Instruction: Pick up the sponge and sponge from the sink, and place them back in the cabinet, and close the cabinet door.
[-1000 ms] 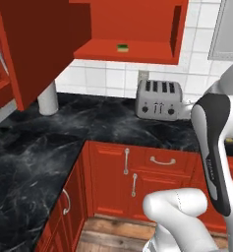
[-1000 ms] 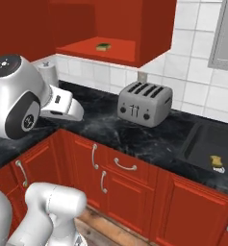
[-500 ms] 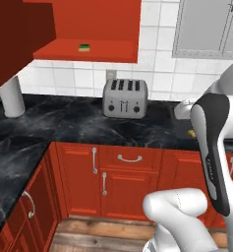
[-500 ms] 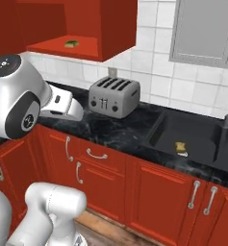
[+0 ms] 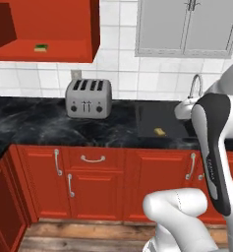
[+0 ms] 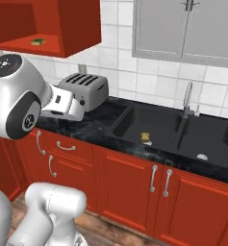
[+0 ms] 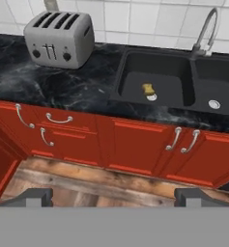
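Sponge, the yellow-green one (image 5: 40, 47), sitting already on the shelf of the cabinet (image 5: 69, 51) at far left, high above the desk (image 5: 34, 125). Moving right: toaster (image 5: 88, 98) standing on the desk against the tiles, well apart from the sink (image 7: 135, 83). Further right: tan sponge (image 7: 148, 90) lying on the floor of the sink's left basin, near its middle, apart from every wall. Right again: faucet (image 7: 206, 28) rising behind the divider between the basins, spout curving forward over the sink.

Tool (image 7: 113, 197) hanging wide open and empty, looking down from well back at the red cupboards (image 7: 135, 144) and the sink, nowhere near the sponge yet.

Judging the task about half done: one sponge shelved, one waiting in the basin, door closing to come after.

Risks from here, left to right:
- Clipping the toaster while swinging the arm across the desk toward the basin or back to the cabinet.
- Catching the sink's front rim while reaching down, the basin being deep and the sponge lying low.
- Pinching only a corner of the soft sponge, or pressing it flat against the basin floor, leading to slipping out on the lift.
- Knocking the faucet while rising, its spout leaning over the basins.
- Nudging the shelved sponge off the edge while setting the second beside it.
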